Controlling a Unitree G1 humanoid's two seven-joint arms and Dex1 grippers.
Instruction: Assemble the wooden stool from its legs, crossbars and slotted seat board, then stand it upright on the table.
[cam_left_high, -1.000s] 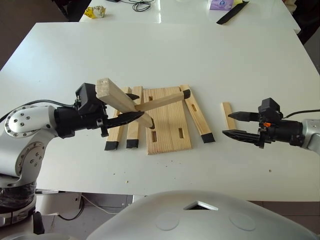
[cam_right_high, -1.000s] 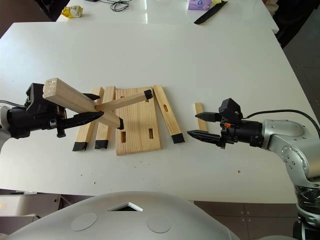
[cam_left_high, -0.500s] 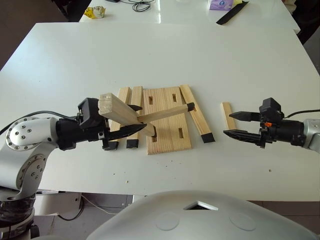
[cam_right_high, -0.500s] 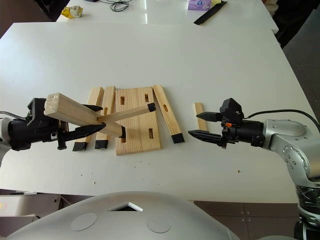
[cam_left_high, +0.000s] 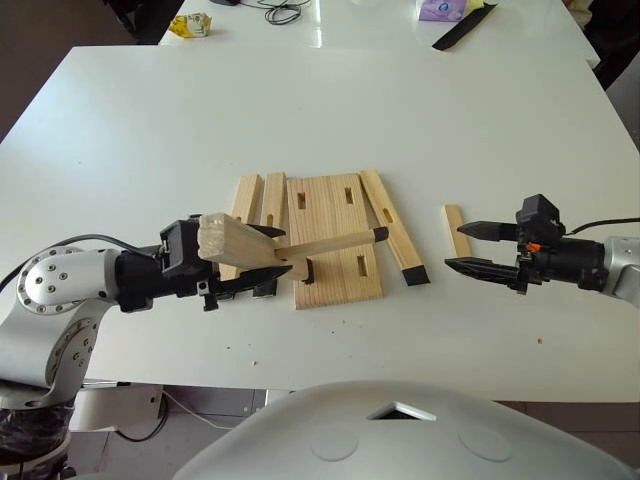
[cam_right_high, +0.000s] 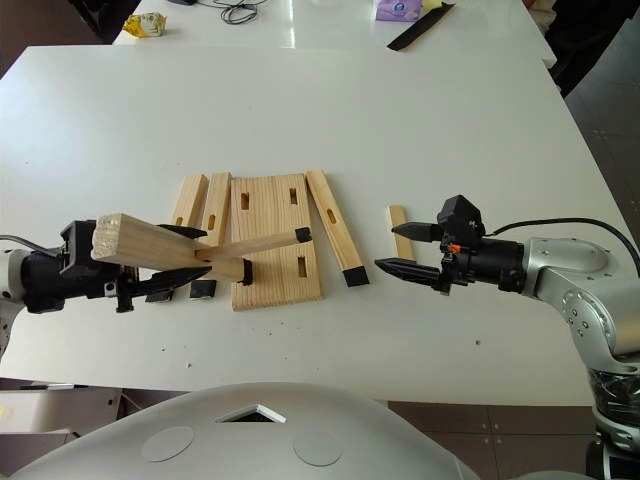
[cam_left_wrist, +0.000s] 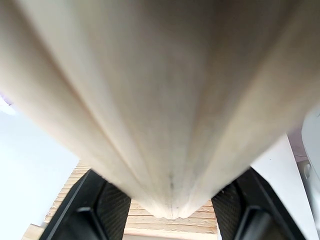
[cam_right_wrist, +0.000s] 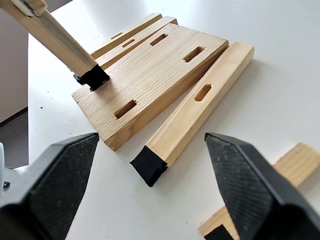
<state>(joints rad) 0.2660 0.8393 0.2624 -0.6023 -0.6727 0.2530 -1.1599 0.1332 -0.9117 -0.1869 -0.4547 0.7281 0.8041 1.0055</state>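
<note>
My left gripper is shut on a thick wooden leg, held low and tilted over the table's front left. Its black foot rests on the slotted seat board over a near slot. A thinner stick with a black end crosses from this leg over the board. Two legs lie left of the board and one leg lies right of it. A short crossbar lies farther right. My right gripper stands open just right of that crossbar, nothing between its fingers.
On the far table sit a yellow packet, cables, a purple pack and a black strip. White table stretches wide behind the parts. The front edge runs close under both arms.
My left arm has lowered the held leg, tilting it flatter and drawing it toward the front edge. The attached stick swung down with it. The right arm has not moved.
</note>
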